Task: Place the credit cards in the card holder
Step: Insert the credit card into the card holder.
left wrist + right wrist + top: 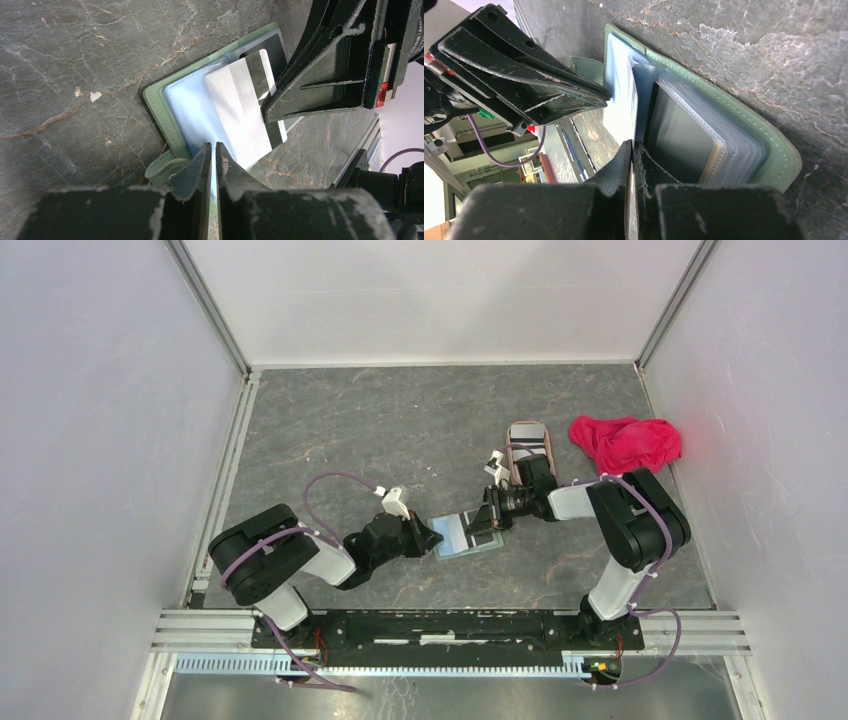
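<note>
Card holder: sage-green, lying open and flat on the grey marbled table, right between the two grippers, pale blue pockets facing up.
Left gripper: fingers nearly together, pinching the edge of a pale blue pocket page of the card holder, just beside the green strap tab.
Right gripper: squeezed almost closed on a whitish card with a dark stripe. Card slanted over the pockets, can't tell if its edge is in a slot.
Dark grey card: sitting inside a clear sleeve.
Far right of table: pinkish tray and red-pink cloth, well apart from the holder.
</note>
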You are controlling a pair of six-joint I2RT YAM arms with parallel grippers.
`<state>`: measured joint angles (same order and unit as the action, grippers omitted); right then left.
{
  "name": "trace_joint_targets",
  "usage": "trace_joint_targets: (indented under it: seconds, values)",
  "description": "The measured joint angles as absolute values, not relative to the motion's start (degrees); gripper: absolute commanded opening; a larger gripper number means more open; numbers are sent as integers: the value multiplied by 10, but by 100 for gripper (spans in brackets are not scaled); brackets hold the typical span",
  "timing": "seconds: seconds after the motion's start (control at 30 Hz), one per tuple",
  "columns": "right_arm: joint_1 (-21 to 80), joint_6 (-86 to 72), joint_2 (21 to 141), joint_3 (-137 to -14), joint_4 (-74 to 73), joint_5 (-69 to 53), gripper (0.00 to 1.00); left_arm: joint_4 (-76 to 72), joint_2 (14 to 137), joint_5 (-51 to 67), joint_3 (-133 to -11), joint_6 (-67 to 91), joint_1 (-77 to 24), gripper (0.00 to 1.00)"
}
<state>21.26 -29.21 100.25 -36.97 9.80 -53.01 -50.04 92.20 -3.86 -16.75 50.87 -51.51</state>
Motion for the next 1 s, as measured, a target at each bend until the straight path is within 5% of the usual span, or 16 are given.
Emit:
trace_joint_targets:
  seconds: [0.23,1.0]
  values:
    - [225,-290,1004,-376,95,-519,8,-501,922,-36,-168,509,-515,15]
    - [241,-204,1011,-423,20,-514,34,-376,788,-16,-190,509,-515,27]
